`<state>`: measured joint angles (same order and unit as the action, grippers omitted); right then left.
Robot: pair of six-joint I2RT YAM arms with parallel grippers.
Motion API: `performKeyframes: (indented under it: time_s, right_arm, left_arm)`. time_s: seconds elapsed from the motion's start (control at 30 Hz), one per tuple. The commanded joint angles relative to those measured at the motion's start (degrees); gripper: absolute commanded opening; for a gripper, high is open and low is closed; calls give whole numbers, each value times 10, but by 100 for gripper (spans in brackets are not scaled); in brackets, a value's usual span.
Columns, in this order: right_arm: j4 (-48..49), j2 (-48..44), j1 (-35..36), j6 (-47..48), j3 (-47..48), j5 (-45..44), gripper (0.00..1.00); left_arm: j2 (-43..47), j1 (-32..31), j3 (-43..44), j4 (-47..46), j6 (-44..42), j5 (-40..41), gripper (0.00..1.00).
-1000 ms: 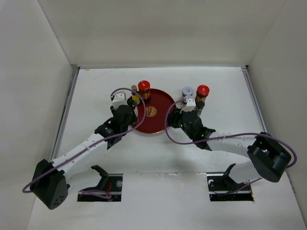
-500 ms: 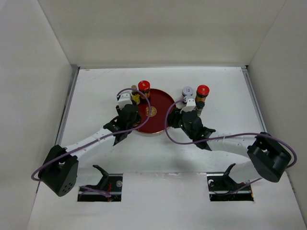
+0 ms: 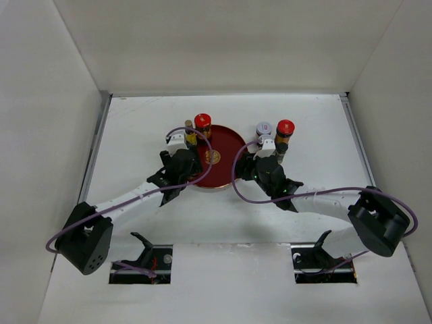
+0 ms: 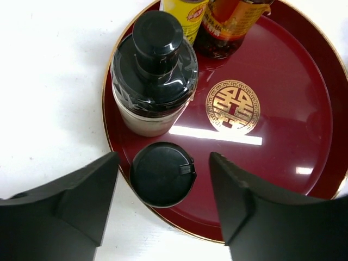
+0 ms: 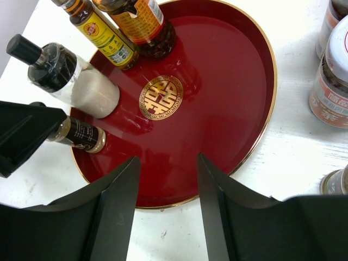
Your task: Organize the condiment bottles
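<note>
My left gripper [image 4: 163, 163] is open at the red tray's [image 4: 293, 125] near-left rim. A tiny dark black-capped bottle [image 4: 162, 174] stands upright on the tray between its fingers, with a gap on each side. Behind it on the tray stand a pale bottle with a wrapped black cap [image 4: 155, 70], a slim yellow bottle [image 4: 182, 13] and an amber jar [image 4: 228, 27]. My right gripper [image 5: 168, 160] is open over the tray's right edge, holding nothing. From above, the left gripper [image 3: 187, 154] and the right gripper [image 3: 244, 164] flank the tray [image 3: 226, 145].
Off the tray to its right stand a red-capped amber jar [image 3: 285, 129], a white-lidded jar [image 3: 264, 128] and smaller bottles by the right wrist. In the right wrist view, jars [image 5: 331, 81] line the right edge. White walls enclose the table.
The left arm lowered at the tray's left rim and its jaws have opened, leaving the small dark bottle standing on the tray. The right jaws widened slightly.
</note>
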<state>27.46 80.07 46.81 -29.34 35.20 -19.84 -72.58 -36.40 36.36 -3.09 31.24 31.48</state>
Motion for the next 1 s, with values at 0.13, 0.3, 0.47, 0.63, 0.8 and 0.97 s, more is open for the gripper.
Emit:
performKeyframes:
  time_s: [0.13,0.3,0.47,0.63,0.8,0.97]
  right_arm:
    - [22,-7,-2,8,19,-3,56]
    - [22,-11,-2,17,20,-3,56]
    - [18,-14,5,31,25,-5,36]
    - [-16,-35,3,39,43,-15,20]
    - [-112,-44,-33,38,99,-76,30]
    - [-213,-40,-89,80,179,-160,46]
  left_arm:
    - [84,-5,-14,-24,-15,7,77]
    - [153,5,-44,-68,-29,3,81]
    - [226,34,-94,-133,-28,16,74]
    - [293,99,-165,-176,46,21,49]
    - [300,147,-210,-194,97,9,42]
    - [329,168,-252,-227,143,-16,43]
